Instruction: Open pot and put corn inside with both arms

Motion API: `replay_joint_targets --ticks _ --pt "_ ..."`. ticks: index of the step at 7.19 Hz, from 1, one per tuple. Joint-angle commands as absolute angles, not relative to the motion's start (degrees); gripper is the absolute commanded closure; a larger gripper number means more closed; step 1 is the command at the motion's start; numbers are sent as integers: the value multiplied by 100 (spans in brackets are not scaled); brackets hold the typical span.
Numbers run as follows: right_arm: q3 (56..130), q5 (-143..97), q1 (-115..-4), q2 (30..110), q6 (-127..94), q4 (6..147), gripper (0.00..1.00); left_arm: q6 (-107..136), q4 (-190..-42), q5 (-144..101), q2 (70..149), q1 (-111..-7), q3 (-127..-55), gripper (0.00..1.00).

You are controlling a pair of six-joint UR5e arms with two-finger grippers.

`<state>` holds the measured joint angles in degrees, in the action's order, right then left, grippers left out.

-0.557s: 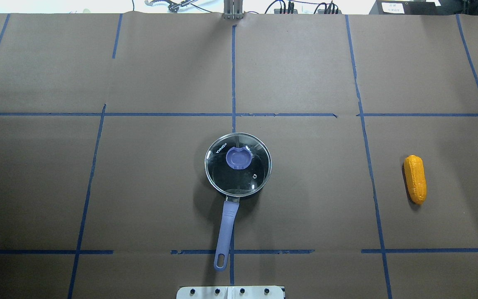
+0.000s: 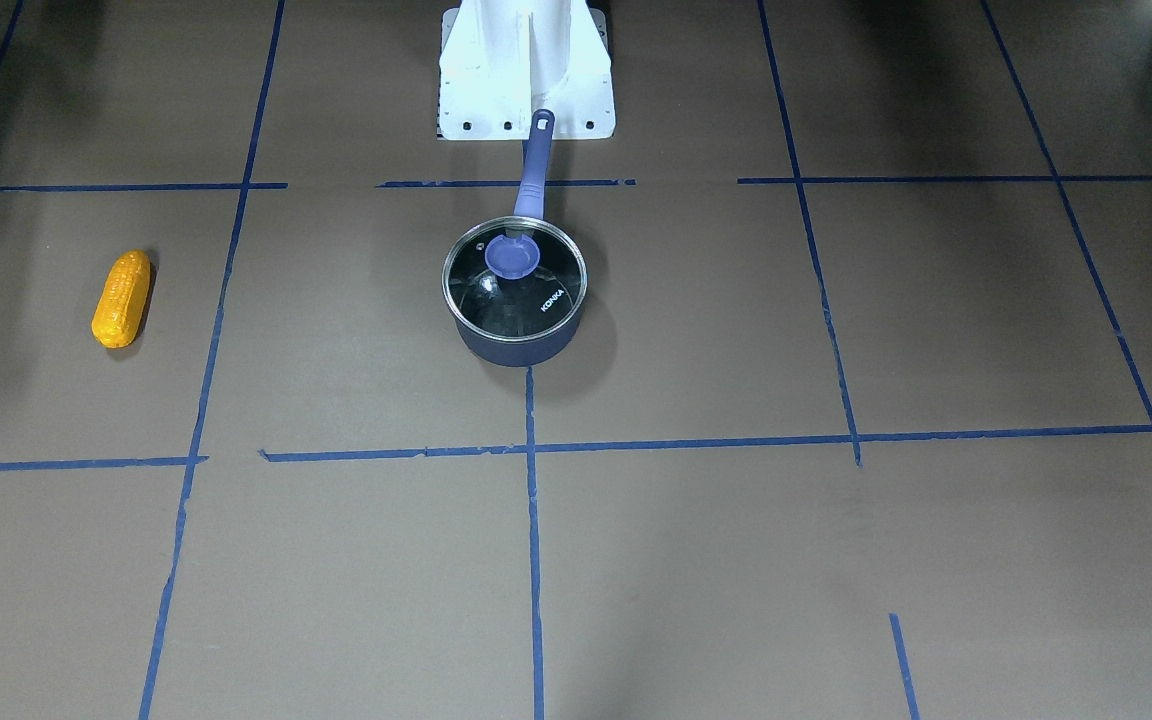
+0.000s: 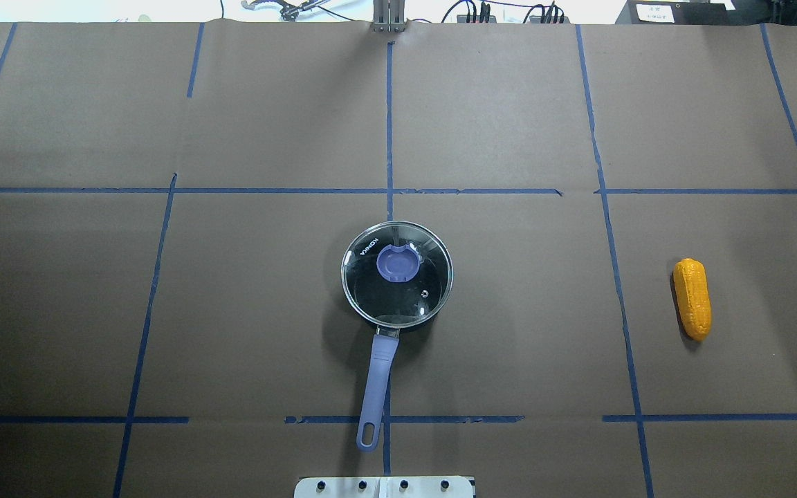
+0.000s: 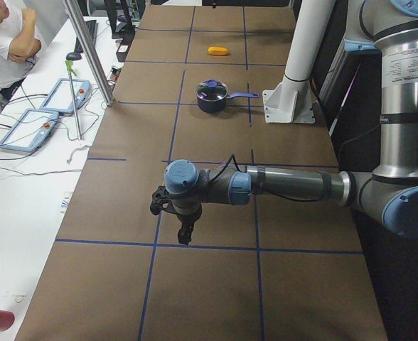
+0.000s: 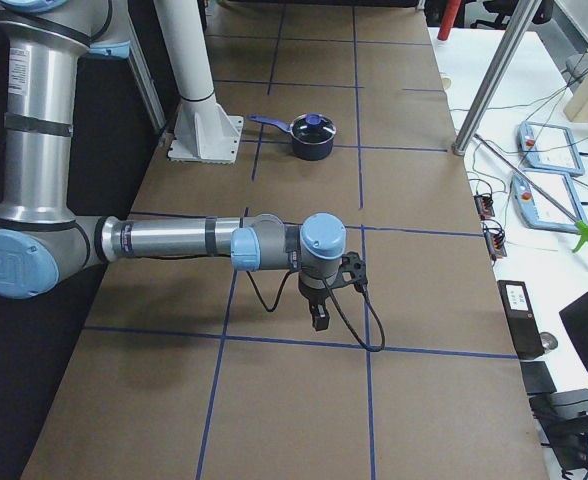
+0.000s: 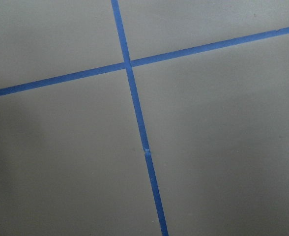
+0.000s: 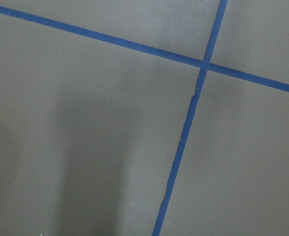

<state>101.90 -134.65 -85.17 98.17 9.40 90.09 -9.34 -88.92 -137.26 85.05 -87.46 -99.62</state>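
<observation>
The dark blue pot (image 2: 521, 349) stands at the table's middle with its glass lid (image 3: 396, 274) on it, and its purple handle (image 3: 378, 373) points toward my base. The orange-yellow corn (image 3: 692, 299) lies alone on the table to the pot's right; it also shows in the front-facing view (image 2: 122, 298). My left gripper (image 4: 185, 234) shows only in the exterior left view, far from the pot, fingers pointing down above the table. My right gripper (image 5: 319, 318) shows only in the exterior right view, likewise well above the table. I cannot tell whether either is open or shut.
The white base mount (image 2: 526, 70) stands just behind the pot's handle. Blue tape lines (image 3: 389, 124) grid the brown table. An operator (image 4: 3, 28) sits beyond the far side table with control pendants (image 4: 45, 117). A metal post (image 4: 88, 53) stands at the table's edge.
</observation>
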Motion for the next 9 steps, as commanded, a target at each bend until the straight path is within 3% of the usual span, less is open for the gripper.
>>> replay_joint_targets --ticks 1,4,5,7,9 --pt "10195 -13465 -8517 9791 932 9009 0 -897 -9357 -13737 8988 -8728 -9863 0" --pt "10204 -13465 -8525 9765 932 9009 0 -723 -10016 -13816 8657 -8571 -10589 0" --pt "10204 -13465 -8517 9765 932 9009 0 367 -10220 -13799 8875 -7873 -10956 0" --pt "10195 -13465 -8517 9765 932 9009 0 3073 -10074 -13258 9654 -6432 -11398 0" --pt "10195 -13465 -8517 9765 836 9009 0 4652 -8771 -13140 11084 -5401 -11417 0"
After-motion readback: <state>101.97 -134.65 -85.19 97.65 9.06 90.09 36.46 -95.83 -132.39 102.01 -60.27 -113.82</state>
